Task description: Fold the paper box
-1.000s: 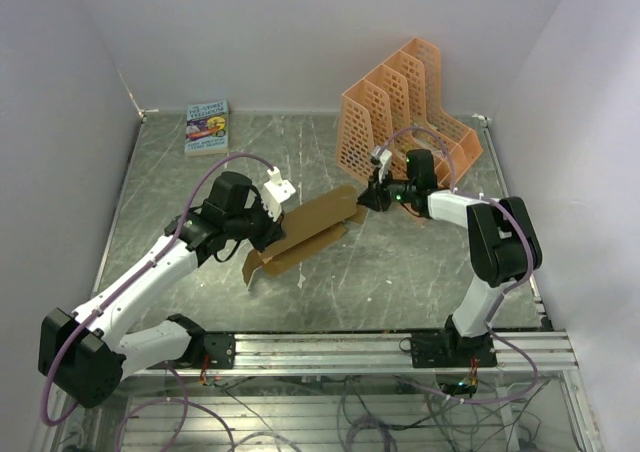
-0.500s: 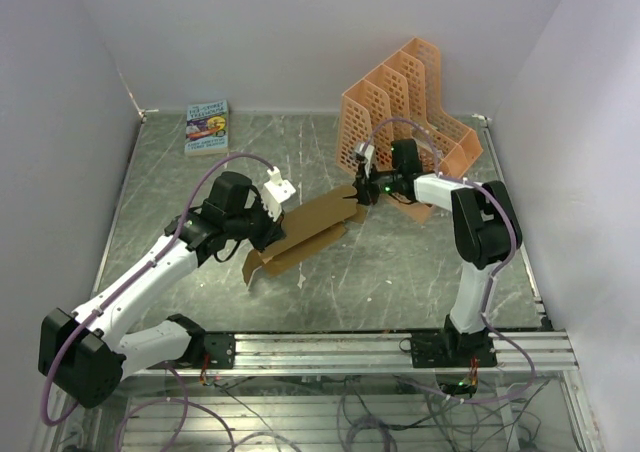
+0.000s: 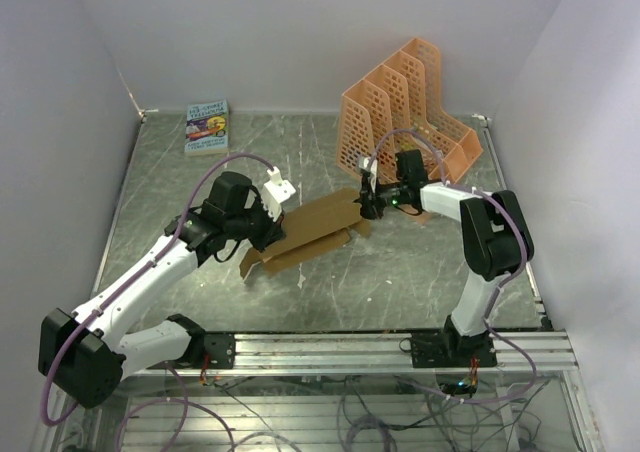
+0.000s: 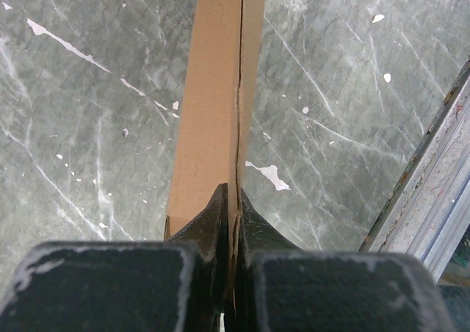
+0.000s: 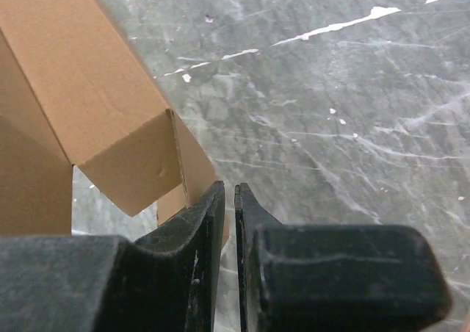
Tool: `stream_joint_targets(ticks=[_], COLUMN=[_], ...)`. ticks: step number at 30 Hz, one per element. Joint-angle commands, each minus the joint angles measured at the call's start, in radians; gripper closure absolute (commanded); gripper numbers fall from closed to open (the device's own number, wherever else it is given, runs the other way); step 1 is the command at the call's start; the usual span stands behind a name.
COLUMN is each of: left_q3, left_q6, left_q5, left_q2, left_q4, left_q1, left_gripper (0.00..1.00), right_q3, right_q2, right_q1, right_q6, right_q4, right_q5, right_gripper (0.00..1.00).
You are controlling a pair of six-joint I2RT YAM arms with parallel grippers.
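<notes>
The paper box point(image 3: 305, 230) is a long tan cardboard piece, partly folded, held slantwise above the grey table. My left gripper point(image 3: 270, 234) holds its near left end. In the left wrist view that gripper point(image 4: 232, 198) is shut on an upright cardboard wall point(image 4: 213, 89) that runs away from the jaws. My right gripper point(image 3: 366, 207) sits at the box's far right end. In the right wrist view its jaws point(image 5: 228, 189) stand all but together with only bare table in the slit. A box flap point(image 5: 132, 163) rests just left of the left finger point(image 5: 202, 214), outside the jaws.
An orange perforated file rack point(image 3: 405, 112) stands just behind the right gripper. A small printed book point(image 3: 207, 127) lies at the far left by the back wall. The metal rail point(image 3: 400, 344) runs along the near edge, also showing at the right of the left wrist view point(image 4: 440, 200).
My right gripper moved a little left and toward the near edge, and turned. The box's right end has dropped lower. The left gripper kept its grip and barely moved.
</notes>
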Motion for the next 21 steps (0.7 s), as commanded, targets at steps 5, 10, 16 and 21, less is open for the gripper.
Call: stream_joint_targets(ticks=[5,10,16,21], left_q3=[0.007,0.007,0.004,0.006], left_q6=[-0.020,-0.017,-0.010,-0.001], left_q5=[-0.021,-0.027,-0.017,-0.003], left_q2=[-0.012,-0.025,-0.039,-0.037], left_q4=[0.000,-0.011,-0.015,-0.020], left_q1=[-0.006,-0.006,-0.006,-0.009], left_gripper=[0.93,0.93,0.93,0.93], right_q3=[-0.061,-0.090,-0.100,-0.127], right_q2=[-0.066,-0.086,-0.110,-0.120], right_q1=[0.015,0.013,0.008,0.009], right_q6=[0.026,0.040,0.019,0.038], right_q4=[0.010,-0.007,-0.065,-0.043], right_q5=[-0.043,-0.026,-0.027,-0.027], right_gripper=[0.86,0.85,0.83,0.82])
